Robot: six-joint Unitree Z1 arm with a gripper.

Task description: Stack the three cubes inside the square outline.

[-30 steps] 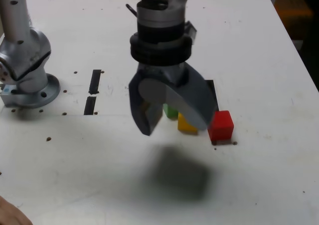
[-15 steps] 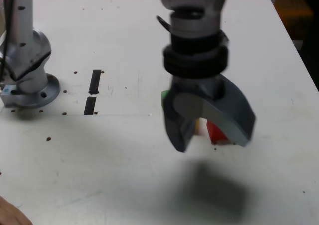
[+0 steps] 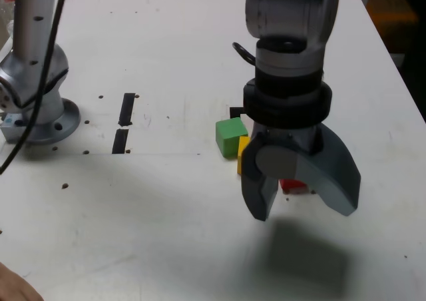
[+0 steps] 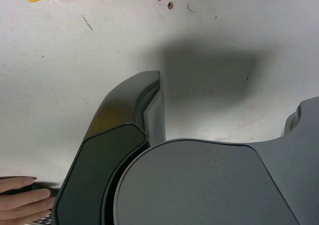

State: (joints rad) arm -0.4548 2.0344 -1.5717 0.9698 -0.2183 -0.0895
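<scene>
Since a second ago the claw [image 3: 303, 208] has swung toward the exterior view's right, so it now hangs over the red cube [image 3: 293, 185] instead of beside the green one. Its jaws gape wide and hold nothing, presumably set to straddle a block narrower than their span.

Take the green cube [image 3: 230, 136] as landmark. It sits in plain sight on the white bench [image 3: 146, 214]. The yellow cube [image 3: 243, 153] lies just beside it, nearer the camera and mostly masked by the claw. Red lies farther along the same slant, only a sliver showing between the jaws. Of the outline [image 3: 236, 112] just a black corner peeps out right behind green; the rest is hidden by the arm, so no cube is stacked yet.

All three blocks look matte, sharp-edged and solid-coloured. The claw is smooth grey plastic with curved, shell-like jaws. Two short tape strips [image 3: 124, 122] lie well off toward the arm's base [image 3: 33, 108], and fingers [image 4: 22, 197] show in the wrist view.
</scene>
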